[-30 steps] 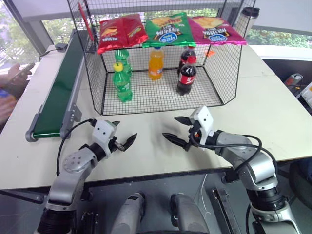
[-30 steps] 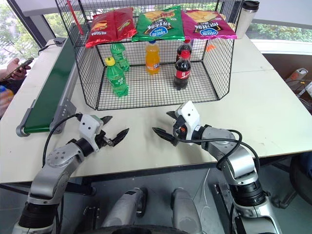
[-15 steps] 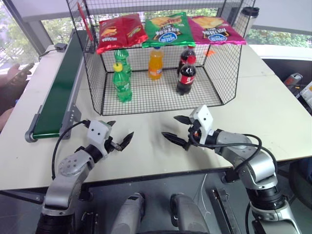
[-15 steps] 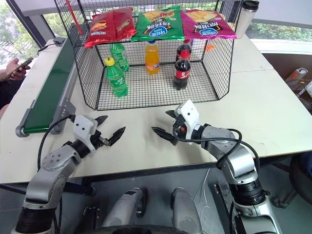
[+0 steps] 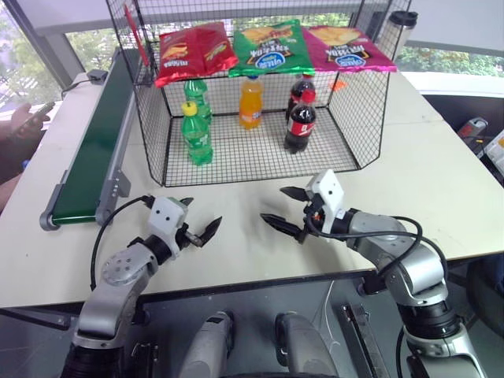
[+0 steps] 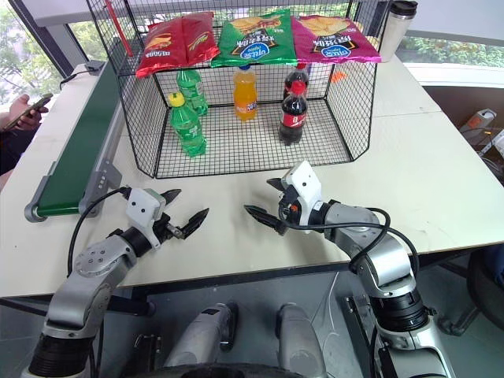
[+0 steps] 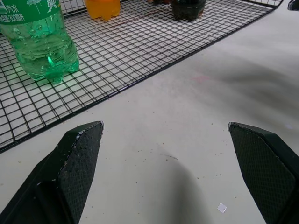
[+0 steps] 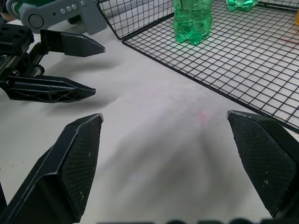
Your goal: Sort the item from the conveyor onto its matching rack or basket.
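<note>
Black wire cage (image 5: 260,150) sits mid-table, an orange soda bottle (image 5: 251,101) upright on its grid floor between green and cola bottles. Left of it runs the green conveyor (image 5: 98,146). Both the left gripper (image 5: 198,222) and right gripper (image 5: 287,209) hover spread wide, empty.

Both arms reach forward, bent at the elbow, with the left pincer (image 5: 198,218) and the right pincer (image 5: 283,209) held low, fingers spread wide and empty, their tips angled inward toward each other.
</note>
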Tool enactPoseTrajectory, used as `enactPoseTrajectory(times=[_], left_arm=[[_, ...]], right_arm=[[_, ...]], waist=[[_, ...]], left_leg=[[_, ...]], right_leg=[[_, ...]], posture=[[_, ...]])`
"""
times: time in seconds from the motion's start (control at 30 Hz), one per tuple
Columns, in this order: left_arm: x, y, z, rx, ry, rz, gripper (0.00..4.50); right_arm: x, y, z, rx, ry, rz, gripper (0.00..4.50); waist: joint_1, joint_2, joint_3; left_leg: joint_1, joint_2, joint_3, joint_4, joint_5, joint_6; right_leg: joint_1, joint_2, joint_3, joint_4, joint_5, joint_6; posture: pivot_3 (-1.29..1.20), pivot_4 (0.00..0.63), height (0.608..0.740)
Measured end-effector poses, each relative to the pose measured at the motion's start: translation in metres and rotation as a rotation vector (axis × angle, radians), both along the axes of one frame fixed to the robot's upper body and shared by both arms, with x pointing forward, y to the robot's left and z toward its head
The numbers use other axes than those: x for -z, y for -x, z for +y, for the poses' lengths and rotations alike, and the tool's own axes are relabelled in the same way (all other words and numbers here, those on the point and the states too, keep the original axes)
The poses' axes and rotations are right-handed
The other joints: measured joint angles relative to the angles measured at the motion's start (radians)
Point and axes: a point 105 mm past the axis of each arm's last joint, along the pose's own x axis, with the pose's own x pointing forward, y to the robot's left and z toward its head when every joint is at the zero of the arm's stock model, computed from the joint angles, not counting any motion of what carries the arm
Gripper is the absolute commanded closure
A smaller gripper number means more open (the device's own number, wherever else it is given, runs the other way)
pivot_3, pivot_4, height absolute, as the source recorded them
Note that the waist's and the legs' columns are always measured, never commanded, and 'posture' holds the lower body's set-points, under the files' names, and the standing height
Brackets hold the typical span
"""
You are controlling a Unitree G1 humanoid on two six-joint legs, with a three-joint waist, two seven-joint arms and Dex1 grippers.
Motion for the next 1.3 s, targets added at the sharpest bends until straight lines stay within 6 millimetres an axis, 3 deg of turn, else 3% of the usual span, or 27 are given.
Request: enactPoseTrajectory(times=[1.3], left_arm=[[-0.0028, -0.004, -0.0019, -0.001, -0.011, -0.021, 0.0]], right_arm=[[0.0002, 0.0001, 0.0003, -0.001, 0.002, 0.0, 0.1]], waist=[[0.0, 0.0, 0.0]], left_leg=[[0.0, 0.0, 0.0, 0.0, 0.0, 0.0]], right_leg=[[0.0, 0.0, 0.0, 0.0, 0.0, 0.0]], posture=[[0.0, 0.15, 0.739]])
